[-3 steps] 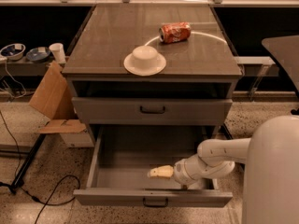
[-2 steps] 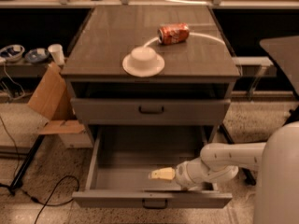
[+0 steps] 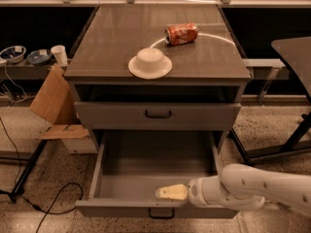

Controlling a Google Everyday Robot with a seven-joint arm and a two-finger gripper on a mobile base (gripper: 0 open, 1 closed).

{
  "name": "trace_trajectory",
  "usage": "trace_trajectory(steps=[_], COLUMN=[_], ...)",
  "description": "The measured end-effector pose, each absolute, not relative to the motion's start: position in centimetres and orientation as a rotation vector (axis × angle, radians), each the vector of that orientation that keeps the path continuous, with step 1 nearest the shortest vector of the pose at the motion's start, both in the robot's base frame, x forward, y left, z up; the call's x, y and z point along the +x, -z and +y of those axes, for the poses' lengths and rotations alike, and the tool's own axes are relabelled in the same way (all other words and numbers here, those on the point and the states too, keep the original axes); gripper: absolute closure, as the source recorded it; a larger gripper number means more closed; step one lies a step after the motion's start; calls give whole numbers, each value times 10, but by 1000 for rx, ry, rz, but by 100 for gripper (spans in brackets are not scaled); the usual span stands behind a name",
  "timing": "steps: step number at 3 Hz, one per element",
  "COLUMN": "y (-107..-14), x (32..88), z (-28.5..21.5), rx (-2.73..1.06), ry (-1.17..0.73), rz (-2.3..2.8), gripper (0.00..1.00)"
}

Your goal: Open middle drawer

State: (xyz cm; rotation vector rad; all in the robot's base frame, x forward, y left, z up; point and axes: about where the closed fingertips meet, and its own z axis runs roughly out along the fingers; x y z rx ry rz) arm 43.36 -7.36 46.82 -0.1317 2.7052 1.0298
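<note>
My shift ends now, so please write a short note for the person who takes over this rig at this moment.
Gripper: low inside the middle drawer, just behind its front wall, near the handle side.
Middle drawer: pulled well out of the cabinet.
Taller-fronted drawer above it: shut.
On the cabinet top: a white bowl and a red can lying on its side, not part of the job.
Done: the opening looks complete.
Left: probably only to lift the arm out without pushing the drawer front back.
</note>
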Motion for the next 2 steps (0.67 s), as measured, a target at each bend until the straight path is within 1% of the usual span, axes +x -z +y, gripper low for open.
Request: trace_trajectory(steps=[1,2], y=[-477,-477], x=[426,426], z=[-87,-87], rx=[-102,-103], ry=[-1037,-1037], rz=[2656,2656], gripper=[0,0])
